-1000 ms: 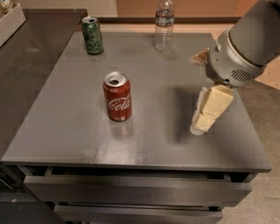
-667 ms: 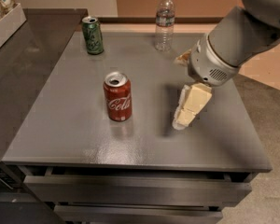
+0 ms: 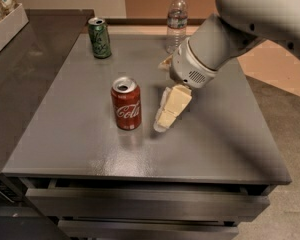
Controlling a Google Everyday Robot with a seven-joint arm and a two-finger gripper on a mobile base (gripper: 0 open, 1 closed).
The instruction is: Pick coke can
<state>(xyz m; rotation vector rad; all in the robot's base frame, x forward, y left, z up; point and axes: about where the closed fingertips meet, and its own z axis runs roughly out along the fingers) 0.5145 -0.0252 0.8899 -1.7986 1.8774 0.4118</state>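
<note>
The coke can (image 3: 126,104) is red with white script and a silver top. It stands upright on the grey table (image 3: 90,149), left of centre. My gripper (image 3: 163,123) is cream-coloured and hangs from the grey wrist, pointing down and to the left. Its tip is low over the table, just right of the can and level with the can's upper half. A small gap separates it from the can. It holds nothing.
A green soda can (image 3: 99,38) stands at the table's back left. A clear water bottle (image 3: 176,21) stands at the back edge, behind my arm. A darker counter (image 3: 20,69) with a white tray (image 3: 5,31) adjoins on the left. Drawers sit under the front edge.
My arm and gripper have moved left across the table, from the right side to just beside the coke can. The cans and the bottle have not moved.
</note>
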